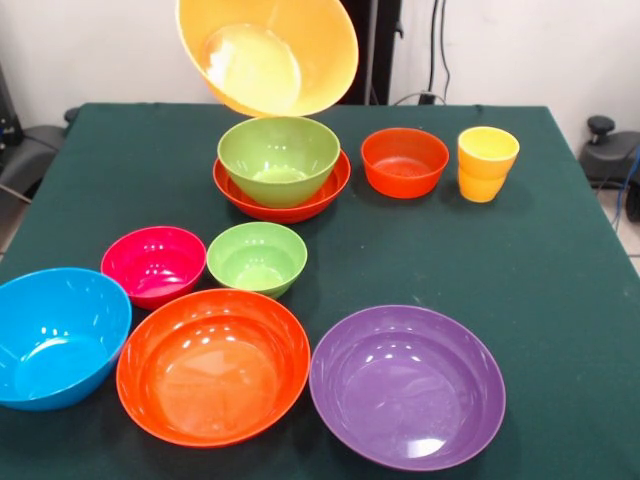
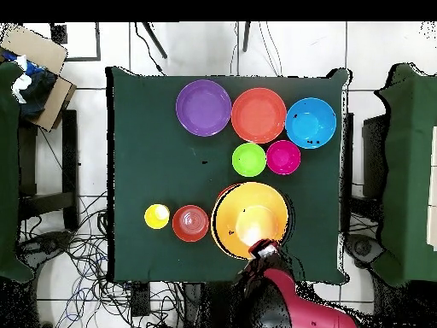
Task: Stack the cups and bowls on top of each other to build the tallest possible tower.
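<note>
1. Nearest in the front view, a purple bowl (image 1: 407, 386), a big red-orange bowl (image 1: 213, 366) and a blue bowl (image 1: 57, 336) are sitting in a row on the green table (image 1: 560, 250).
2. Behind them, a magenta bowl (image 1: 154, 264) and a small lime bowl (image 1: 257, 258) are standing side by side.
3. Farther back, a lime bowl (image 1: 279, 159) is nesting in a wide red-orange bowl (image 1: 283, 193); to their right a small red-orange bowl (image 1: 404, 161) and a yellow cup (image 1: 486, 163) are standing apart.
4. An orange bowl (image 1: 268, 53) is hanging tilted above the nested pair, not touching it.
5. The gripper (image 2: 262, 249) is pinching that bowl's rim, seen from overhead.
</note>
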Available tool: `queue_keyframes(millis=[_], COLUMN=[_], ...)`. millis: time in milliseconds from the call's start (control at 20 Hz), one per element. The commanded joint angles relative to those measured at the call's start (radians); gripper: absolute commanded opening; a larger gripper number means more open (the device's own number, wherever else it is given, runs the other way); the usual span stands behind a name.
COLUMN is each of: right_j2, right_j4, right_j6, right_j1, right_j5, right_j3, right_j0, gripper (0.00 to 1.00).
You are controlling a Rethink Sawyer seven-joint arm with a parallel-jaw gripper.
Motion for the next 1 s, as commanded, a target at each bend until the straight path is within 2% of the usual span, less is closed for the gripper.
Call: queue_keyframes(millis=[50,500,1000], right_j2=[-0.042,-0.077,-0.133], right_j4=[0.049,0.106,0.131], right_j6=[0.111,0.127,0.152], right_j1=[0.047,0.04,0.096], right_j5=[0.083,0.149,0.169], right_j3=[-0.043,-0.079,-0.148], right_j0=[0.049,0.119,0.196], gripper=[0.0,0.0,0.0])
